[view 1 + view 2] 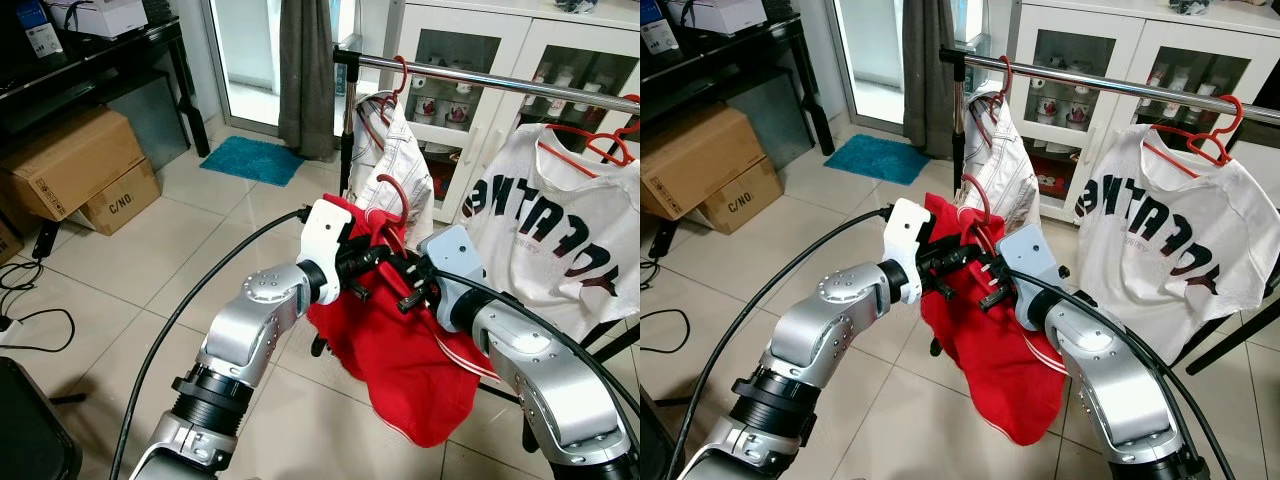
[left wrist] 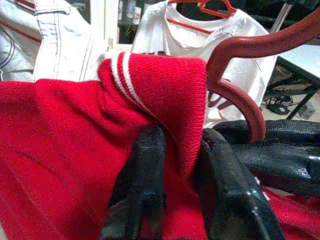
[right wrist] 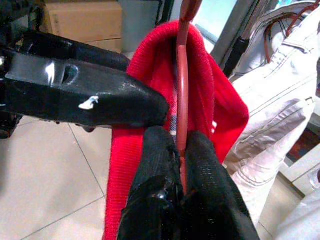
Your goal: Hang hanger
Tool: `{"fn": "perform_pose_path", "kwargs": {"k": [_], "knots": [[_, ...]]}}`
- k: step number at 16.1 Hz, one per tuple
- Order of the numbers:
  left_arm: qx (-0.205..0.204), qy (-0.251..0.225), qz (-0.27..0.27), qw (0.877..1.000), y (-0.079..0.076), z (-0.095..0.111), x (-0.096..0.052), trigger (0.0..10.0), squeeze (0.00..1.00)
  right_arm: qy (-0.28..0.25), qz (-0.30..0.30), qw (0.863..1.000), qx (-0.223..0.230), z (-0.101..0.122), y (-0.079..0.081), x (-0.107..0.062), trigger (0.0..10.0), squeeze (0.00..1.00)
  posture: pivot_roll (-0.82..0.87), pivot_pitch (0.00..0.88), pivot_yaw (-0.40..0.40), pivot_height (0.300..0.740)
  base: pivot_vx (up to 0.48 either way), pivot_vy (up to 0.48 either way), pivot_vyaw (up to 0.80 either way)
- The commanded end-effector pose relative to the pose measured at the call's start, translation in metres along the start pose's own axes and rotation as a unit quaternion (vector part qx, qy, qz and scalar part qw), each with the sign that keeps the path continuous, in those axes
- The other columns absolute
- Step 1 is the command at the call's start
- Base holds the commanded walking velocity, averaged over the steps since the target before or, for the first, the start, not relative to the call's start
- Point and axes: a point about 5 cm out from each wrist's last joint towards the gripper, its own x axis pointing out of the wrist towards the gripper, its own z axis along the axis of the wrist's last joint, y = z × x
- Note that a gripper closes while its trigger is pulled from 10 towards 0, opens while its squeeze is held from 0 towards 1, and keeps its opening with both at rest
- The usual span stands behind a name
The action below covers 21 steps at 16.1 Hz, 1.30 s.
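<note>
Red plastic hanger (image 1: 397, 205), carrying a soft red knit garment (image 1: 400, 350), sits between my two grippers, below the silver metal rail (image 1: 480, 75). My right gripper (image 3: 181, 150) is closed on the thin stem under the hook; my left gripper (image 2: 182, 165) pinches the striped collar beside it. I judge the load light but floppy, so the stiff stem is the place to grip.
</note>
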Motion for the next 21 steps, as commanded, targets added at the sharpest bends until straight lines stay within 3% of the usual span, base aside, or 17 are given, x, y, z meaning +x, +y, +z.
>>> {"fn": "perform_pose_path", "kwargs": {"k": [1, 4, 8, 10, 13, 15, 16, 19, 21], "knots": [[-0.005, 0.0, 0.001, 1.0, 0.002, 0.003, 0.001, 0.0, 0.0, -0.03, -0.005, 0.999, -0.012, 0.012, -0.003, 0.0, 10.0, 0.0, -0.11, 0.0, 0.047, 0.74, 0.0, 0.0, 0.0], [-0.01, -0.005, 0.003, 1.0, 0.003, 0.003, 0.0, 0.0, 0.0, -0.018, -0.016, 1.0, -0.009, 0.008, -0.005, 0.0, 10.0, 0.0, -0.11, 0.0, 0.047, 0.74, 0.0, 0.0, 0.0], [-0.018, -0.014, 0.015, 1.0, 0.008, 0.005, -0.004, 0.0, 0.0, -0.032, 0.003, 0.999, 0.037, 0.009, -0.001, 0.001, 10.0, 0.0, -0.11, 0.0, 0.035, 0.74, 0.0, 0.0, 0.0], [-0.019, -0.017, 0.05, 0.998, 0.019, 0.001, -0.013, 0.0, 0.0, -0.032, -0.002, 0.998, 0.057, 0.006, 0.002, 0.007, 10.0, 0.0, -0.1, 0.0, 0.029, 0.74, 0.0, 0.0, 0.0], [-0.026, -0.02, 0.076, 0.997, 0.029, 0.0, -0.018, 0.0, 0.0, -0.028, -0.004, 0.998, 0.048, 0.004, 0.002, 0.01, 10.0, 0.0, -0.1, 0.0, 0.033, 0.74, 0.0, 0.0, 0.0], [-0.028, -0.02, 0.085, 0.996, 0.033, -0.001, -0.022, 0.0, 0.0, -0.013, -0.02, 0.998, 0.055, -0.002, 0.0, 0.01, 10.0, 0.0, -0.1, 0.0, 0.038, 0.74, 0.0, 0.0, 0.0], [-0.035, -0.025, 0.096, 0.994, 0.036, 0.0, -0.023, 0.0, 0.0, 0.022, -0.057, 0.996, 0.061, -0.013, -0.007, 0.009, 10.0, 0.0, -0.11, 0.0, 0.041, 0.74, 0.0, 0.0, 0.0], [-0.039, -0.037, 0.159, 0.986, 0.049, 0.002, -0.027, 0.0, 0.0, 0.065, -0.121, 0.988, 0.066, -0.029, -0.023, 0.002, 10.0, 0.0, -0.11, 0.0, 0.046, 0.74, 0.0, 0.0, 0.0], [-0.048, -0.053, 0.258, 0.964, 0.073, 0.005, -0.036, 0.0, 0.0, 0.083, -0.17, 0.98, 0.06, -0.037, -0.035, -0.007, 10.0, 0.0, -0.12, 0.0, 0.048, 0.74, 0.0, 0.0, 0.0]]}}
